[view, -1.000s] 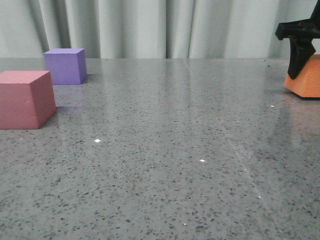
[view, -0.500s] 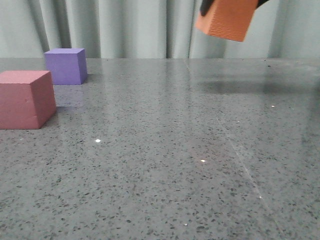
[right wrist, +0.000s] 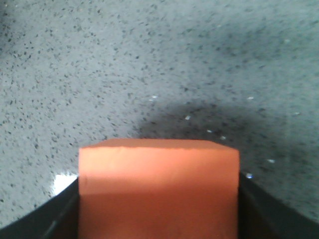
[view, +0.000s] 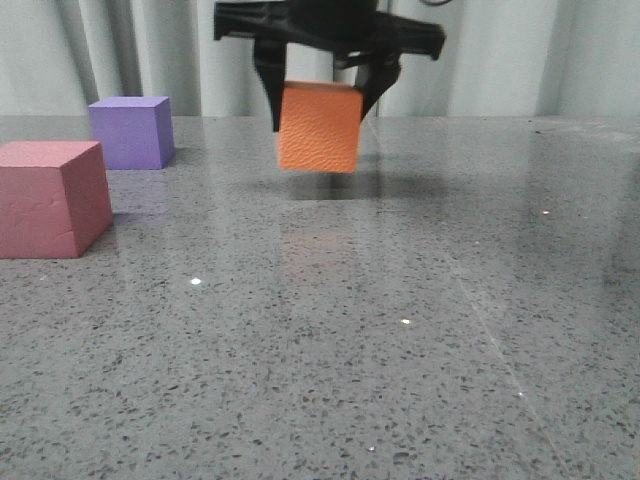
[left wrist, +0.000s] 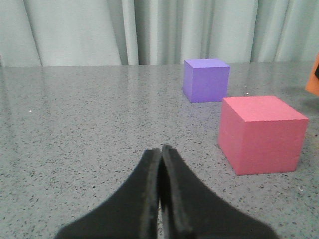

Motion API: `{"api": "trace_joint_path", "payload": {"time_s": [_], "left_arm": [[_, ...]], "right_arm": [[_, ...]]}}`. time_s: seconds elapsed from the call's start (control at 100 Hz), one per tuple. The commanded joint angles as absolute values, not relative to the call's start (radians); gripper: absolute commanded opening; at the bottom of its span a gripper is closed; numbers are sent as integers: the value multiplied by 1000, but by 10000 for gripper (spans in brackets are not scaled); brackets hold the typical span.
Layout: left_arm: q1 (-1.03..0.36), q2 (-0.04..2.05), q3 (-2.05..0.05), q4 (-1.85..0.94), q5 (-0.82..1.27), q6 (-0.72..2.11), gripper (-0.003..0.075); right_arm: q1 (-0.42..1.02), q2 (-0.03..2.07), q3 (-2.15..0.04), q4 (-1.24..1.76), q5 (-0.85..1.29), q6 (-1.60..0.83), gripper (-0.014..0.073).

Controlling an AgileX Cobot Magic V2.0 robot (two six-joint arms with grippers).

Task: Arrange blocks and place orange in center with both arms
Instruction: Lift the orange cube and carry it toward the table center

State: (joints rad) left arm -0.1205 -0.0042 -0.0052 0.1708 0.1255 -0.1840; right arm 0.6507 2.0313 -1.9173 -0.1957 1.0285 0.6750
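Note:
My right gripper (view: 320, 112) is shut on the orange cube (view: 319, 127) and holds it just above the table near the back middle; a shadow lies under it. The right wrist view shows the orange cube (right wrist: 158, 191) clamped between the black fingers (right wrist: 60, 211). The pinkish-red cube (view: 50, 197) stands at the left, the purple cube (view: 131, 131) behind it. My left gripper (left wrist: 160, 154) is shut and empty over bare table, with the pinkish-red cube (left wrist: 261, 133) and purple cube (left wrist: 206, 79) ahead of it to one side.
The grey speckled table (view: 400, 330) runs from the cubes to the front edge. A pale curtain (view: 500, 50) hangs behind the table's far edge.
My right gripper has lifted the orange cube from the far right, carried it leftward through the air and brought it down low over the back middle. The other two cubes have not moved.

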Motion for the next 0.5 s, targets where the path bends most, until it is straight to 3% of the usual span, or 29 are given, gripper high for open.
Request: {"api": "trace_joint_path", "payload": {"time_s": [0.0,0.37,0.49], "left_arm": [[-118,-37,49,167,36,-185,-19],[-118,-37,49,167,36,-185,-19],[-118,-37,49,167,36,-185,-19]], "right_arm": [[656,1999,-1968,-238,1005,710,97],[656,2012,-1971,-266,998,737,104],[656,2012,-1971,-256,1000,737,182]]}}
